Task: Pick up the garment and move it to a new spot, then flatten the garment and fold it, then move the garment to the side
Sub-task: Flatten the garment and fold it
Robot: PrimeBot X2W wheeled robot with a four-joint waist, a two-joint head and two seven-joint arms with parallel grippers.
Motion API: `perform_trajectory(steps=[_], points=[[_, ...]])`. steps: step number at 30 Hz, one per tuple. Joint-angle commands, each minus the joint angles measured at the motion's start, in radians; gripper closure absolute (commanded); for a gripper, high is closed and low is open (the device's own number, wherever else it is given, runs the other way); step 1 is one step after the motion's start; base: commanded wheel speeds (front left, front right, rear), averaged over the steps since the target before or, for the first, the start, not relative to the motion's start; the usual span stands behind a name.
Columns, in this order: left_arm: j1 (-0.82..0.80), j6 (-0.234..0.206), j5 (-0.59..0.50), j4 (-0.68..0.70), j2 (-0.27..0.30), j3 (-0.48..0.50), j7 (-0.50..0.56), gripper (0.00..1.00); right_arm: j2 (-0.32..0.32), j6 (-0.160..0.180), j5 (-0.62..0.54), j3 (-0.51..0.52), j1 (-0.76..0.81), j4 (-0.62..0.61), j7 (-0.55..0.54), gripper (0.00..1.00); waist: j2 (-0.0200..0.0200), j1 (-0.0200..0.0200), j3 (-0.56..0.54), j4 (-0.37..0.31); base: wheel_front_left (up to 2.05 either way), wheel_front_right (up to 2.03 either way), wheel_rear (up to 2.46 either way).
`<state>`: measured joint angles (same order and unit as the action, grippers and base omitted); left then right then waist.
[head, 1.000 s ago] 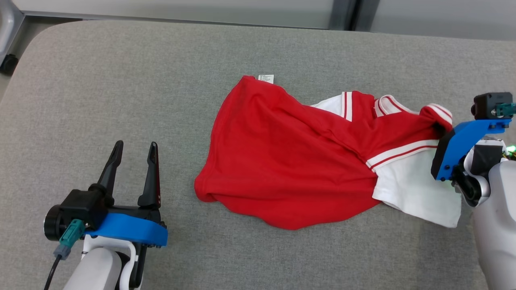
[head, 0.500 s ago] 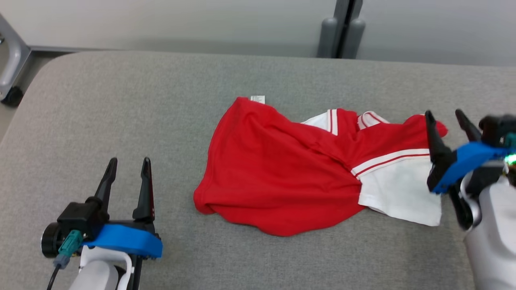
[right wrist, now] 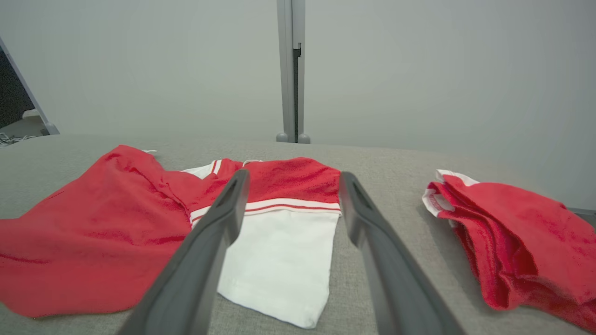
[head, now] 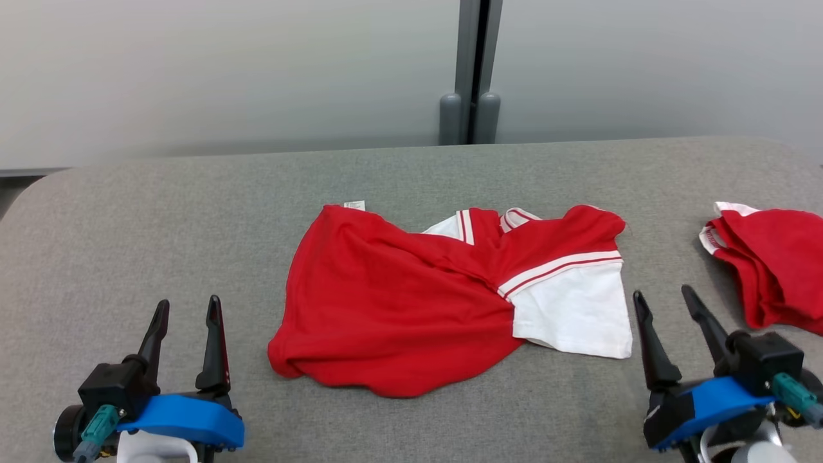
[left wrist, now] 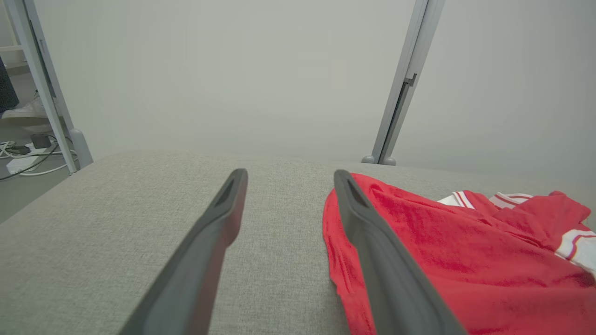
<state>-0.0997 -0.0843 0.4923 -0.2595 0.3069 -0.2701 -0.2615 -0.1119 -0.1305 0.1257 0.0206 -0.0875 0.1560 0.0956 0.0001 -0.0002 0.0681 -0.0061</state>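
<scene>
Left hand [head: 188, 301] and right hand [head: 662, 291] both gape empty, flanking a rumpled red-and-white knit garment [head: 398, 308] on the grey woven surface [head: 161, 212].

The right gripper [head: 661, 292] has released the garment [head: 398, 308], opened, and withdrawn clear of it. The head view has shifted upward, apparently by tilting, bringing a second red garment [head: 775, 257] into frame.

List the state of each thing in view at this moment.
Red and white shirt: lying twisted and rumpled on the grey padded table, unfolded, not held.
Left tool: open, empty, clear of the shirt.
Right tool: open, empty, clear of the shirt.
Second red garment: folded in a layered bundle, apart from the shirt.
</scene>
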Motion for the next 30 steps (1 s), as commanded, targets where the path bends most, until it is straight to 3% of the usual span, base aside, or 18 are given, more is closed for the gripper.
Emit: perform_trajectory(steps=[1,9,16,24,30], points=[[0.014,-0.005,0.004,0.0,-0.001,0.005,-0.004,0.0,0.015,-0.001,0.004,0.005,0.038,-0.031,-0.004,0.0,-0.0001,0.0002,-0.016,-0.016,0.0,0.0,0.0],[0.027,-0.006,0.009,0.004,0.005,0.011,-0.002,0.0,0.043,-0.001,0.015,0.026,0.089,-0.087,-0.027,0.0,-0.0001,0.0002,-0.023,-0.026,0.0,0.0,0.0],[-0.081,-0.005,0.016,-0.015,0.002,-0.005,0.08,0.0,0.053,-0.001,0.017,0.004,0.074,-0.111,-0.041,0.0,-0.0001,0.0002,0.015,-0.039,0.0,0.0,0.0],[-0.37,-0.013,0.078,-0.208,-0.008,-0.002,0.352,0.0,0.057,-0.001,0.037,-0.062,-0.001,-0.097,-0.033,0.0,-0.0001,0.0002,0.125,-0.119,0.0,0.0,0.0],[-0.498,-0.016,0.128,-0.315,0.021,0.046,0.43,0.0,0.058,-0.001,0.056,-0.112,-0.052,-0.062,-0.012,0.0,-0.0001,0.0002,0.201,-0.22,0.0,0.0,0.0]])
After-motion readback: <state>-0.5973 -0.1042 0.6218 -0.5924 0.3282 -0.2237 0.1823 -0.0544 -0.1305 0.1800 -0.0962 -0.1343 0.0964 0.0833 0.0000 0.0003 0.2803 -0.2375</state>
